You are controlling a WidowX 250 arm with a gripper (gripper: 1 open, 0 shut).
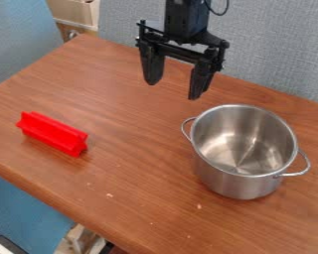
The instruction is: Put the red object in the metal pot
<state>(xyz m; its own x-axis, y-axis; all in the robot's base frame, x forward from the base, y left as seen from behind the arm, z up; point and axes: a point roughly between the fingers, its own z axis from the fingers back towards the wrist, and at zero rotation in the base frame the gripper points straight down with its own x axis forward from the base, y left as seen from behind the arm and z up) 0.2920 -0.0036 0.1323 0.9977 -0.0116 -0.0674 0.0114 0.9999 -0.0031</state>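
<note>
The red object (55, 133) is a ridged, elongated block lying on the wooden table (135, 119) at the left. The metal pot (245, 151) stands upright at the right, shiny, lidless and with nothing inside. My gripper (175, 87) hangs above the table's far middle, pointing down, its two black fingers spread wide with nothing between them. It is well to the right of and behind the red object, and up and to the left of the pot.
The table's front edge runs diagonally from the left to the bottom middle. A blue wall stands behind the table, and a beige item (77, 12) sits past the far corner.
</note>
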